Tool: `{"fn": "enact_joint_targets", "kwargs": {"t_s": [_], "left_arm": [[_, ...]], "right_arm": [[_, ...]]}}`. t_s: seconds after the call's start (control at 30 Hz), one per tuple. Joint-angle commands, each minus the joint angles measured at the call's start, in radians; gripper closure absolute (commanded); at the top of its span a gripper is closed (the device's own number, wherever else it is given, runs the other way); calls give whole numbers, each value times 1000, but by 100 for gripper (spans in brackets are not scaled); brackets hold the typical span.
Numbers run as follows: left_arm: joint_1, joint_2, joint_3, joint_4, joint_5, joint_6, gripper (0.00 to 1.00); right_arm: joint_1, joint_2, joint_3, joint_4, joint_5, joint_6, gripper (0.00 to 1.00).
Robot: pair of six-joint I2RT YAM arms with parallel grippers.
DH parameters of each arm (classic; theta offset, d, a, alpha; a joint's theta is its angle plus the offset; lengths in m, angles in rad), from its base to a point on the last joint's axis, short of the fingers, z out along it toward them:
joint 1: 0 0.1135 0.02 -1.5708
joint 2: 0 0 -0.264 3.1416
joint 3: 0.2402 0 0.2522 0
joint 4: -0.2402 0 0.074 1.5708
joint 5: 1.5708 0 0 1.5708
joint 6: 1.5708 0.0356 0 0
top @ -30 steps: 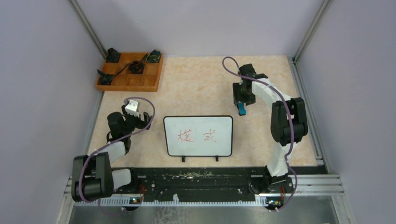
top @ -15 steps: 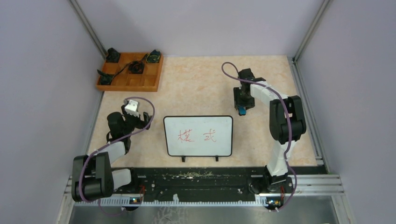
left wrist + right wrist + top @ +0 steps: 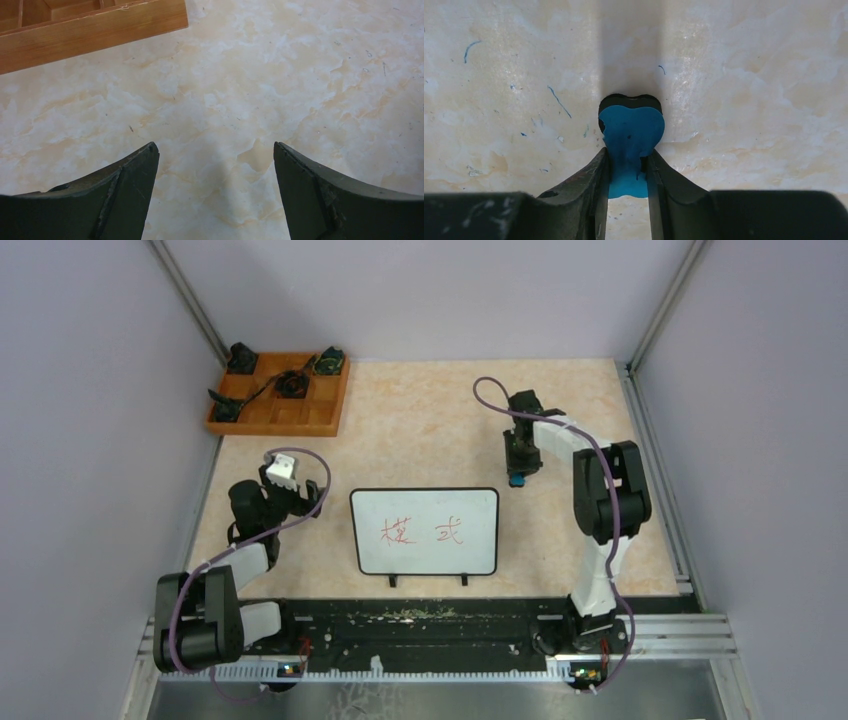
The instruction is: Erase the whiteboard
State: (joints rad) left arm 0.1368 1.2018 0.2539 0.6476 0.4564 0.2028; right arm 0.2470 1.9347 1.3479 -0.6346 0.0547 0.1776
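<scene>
One second on, my right gripper (image 3: 629,161) has come down a little and drawn its jaws closer together. It's pinching the blue eraser (image 3: 631,131) low over the worktop (image 3: 749,100), just behind the far right corner of the whiteboard (image 3: 425,505). The red writing (image 3: 424,532) is untouched, so I reckon wiping hasn't started. My left gripper (image 3: 215,165) hangs spread wide, off to the board's left.
</scene>
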Motion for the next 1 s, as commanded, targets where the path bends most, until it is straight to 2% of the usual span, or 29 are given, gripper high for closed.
{"fn": "enact_joint_targets", "kwargs": {"t_s": [0.0,0.07,0.1,0.33,0.47,0.6,0.83,0.97], "left_arm": [[6,-2,4,3,14,3,11],[7,-2,4,3,16,1,10],[8,-2,4,2,17,1,11],[10,-2,4,6,29,0,11],[12,2,7,4,38,-1,11],[14,-8,3,-1,42,1,12],[19,-51,-15,1,49,1,12],[42,-69,-15,18,101,-6,12]], "right_arm": [[12,9,15,27,27,10,80],[12,-10,10,26,65,23,98],[12,-27,2,31,90,30,100],[19,-267,-107,56,182,88,100],[39,-475,-176,58,198,124,100],[126,-646,-235,34,288,166,100],[378,-922,-322,-57,497,294,100],[424,-1024,-407,-78,547,329,100]]}}
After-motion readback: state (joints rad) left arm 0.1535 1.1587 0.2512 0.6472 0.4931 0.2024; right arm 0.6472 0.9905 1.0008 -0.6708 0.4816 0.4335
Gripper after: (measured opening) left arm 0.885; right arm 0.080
